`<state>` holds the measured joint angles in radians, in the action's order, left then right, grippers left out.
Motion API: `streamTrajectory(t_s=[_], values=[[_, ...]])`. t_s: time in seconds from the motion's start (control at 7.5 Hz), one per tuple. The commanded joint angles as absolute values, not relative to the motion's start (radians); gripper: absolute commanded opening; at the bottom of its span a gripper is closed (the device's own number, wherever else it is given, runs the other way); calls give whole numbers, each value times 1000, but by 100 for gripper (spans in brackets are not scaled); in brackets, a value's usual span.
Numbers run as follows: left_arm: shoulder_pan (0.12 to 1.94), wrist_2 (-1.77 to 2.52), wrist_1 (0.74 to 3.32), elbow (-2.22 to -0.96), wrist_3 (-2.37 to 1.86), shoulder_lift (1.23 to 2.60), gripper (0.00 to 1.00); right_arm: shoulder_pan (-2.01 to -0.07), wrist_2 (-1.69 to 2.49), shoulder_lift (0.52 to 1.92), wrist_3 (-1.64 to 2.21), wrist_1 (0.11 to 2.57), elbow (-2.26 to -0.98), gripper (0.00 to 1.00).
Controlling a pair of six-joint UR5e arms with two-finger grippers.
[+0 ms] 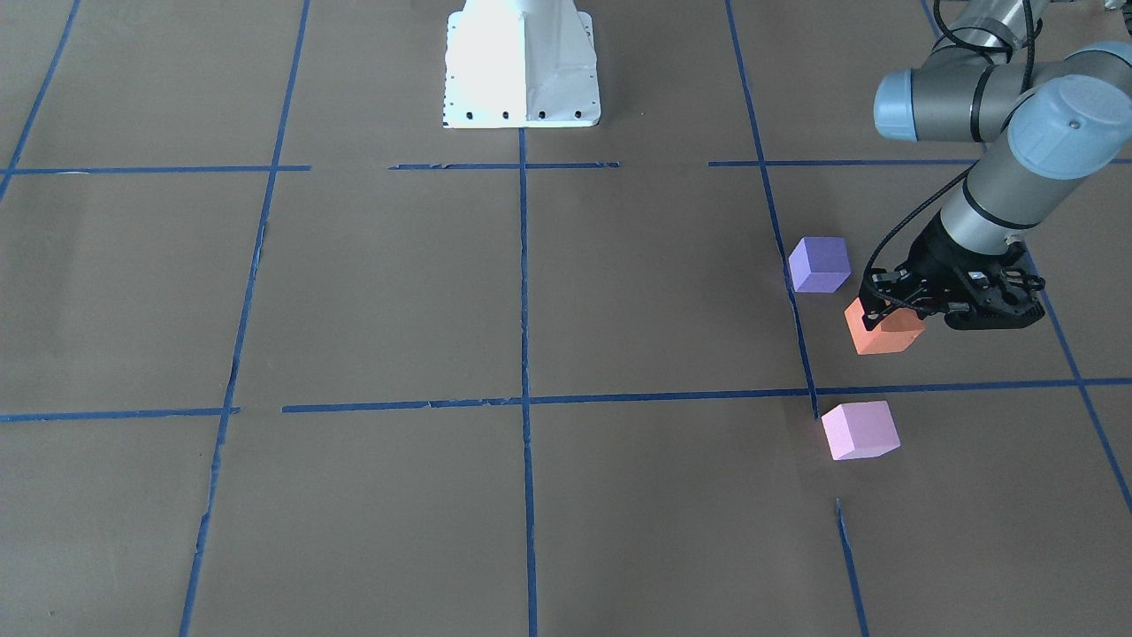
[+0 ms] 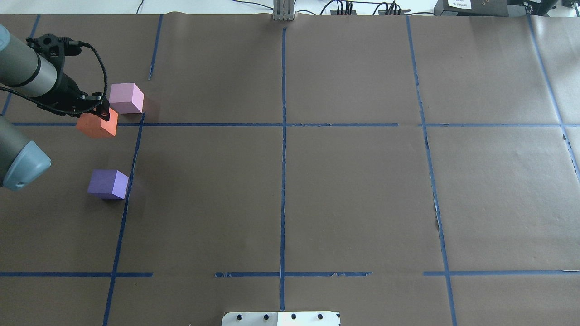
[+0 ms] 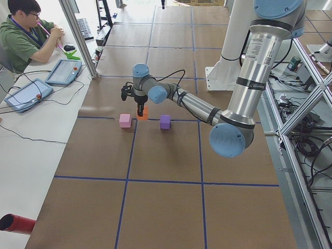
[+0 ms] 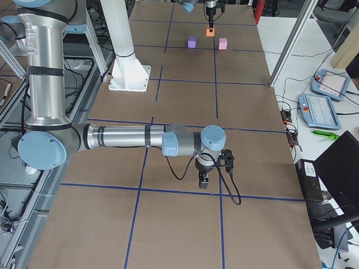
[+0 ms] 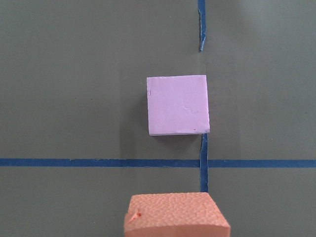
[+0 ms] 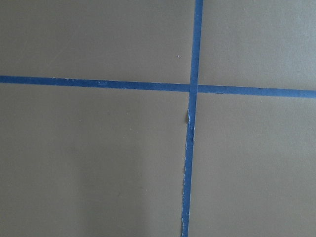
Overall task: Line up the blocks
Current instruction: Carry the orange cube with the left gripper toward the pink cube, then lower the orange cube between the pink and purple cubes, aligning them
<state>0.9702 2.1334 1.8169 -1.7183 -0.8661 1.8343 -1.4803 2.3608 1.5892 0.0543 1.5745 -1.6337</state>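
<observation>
My left gripper (image 1: 893, 305) (image 2: 102, 113) is shut on the orange block (image 1: 880, 332) (image 2: 96, 125), held well above the table. In the left wrist view the orange block (image 5: 177, 215) fills the bottom middle, with the pale pink block (image 5: 178, 104) lying beyond it across a blue tape line. The pink block (image 1: 860, 430) (image 2: 127, 97) and the violet-purple block (image 1: 820, 264) (image 2: 108, 184) rest on the table on either side of the orange one. My right gripper (image 4: 203, 180) hangs over a tape crossing far from the blocks; I cannot tell whether it is open or shut.
The brown paper table (image 2: 353, 194) carries a grid of blue tape lines (image 2: 283, 136). The white robot base (image 1: 522, 62) stands at the table's edge. An operator (image 3: 26, 36) sits at a side table with tablets (image 3: 23, 93).
</observation>
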Motion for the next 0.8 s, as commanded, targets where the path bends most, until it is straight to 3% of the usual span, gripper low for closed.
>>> streamTrajectory(t_s=[0.0,0.67], values=[[910,2128,1903,-1671,-935,1829,0,-1480,2361,1589,54,1575,-1634,100],[881,2083,1950,-1623,-940,1822,0,-1480,2361,1589,54,1575,-1634,100]])
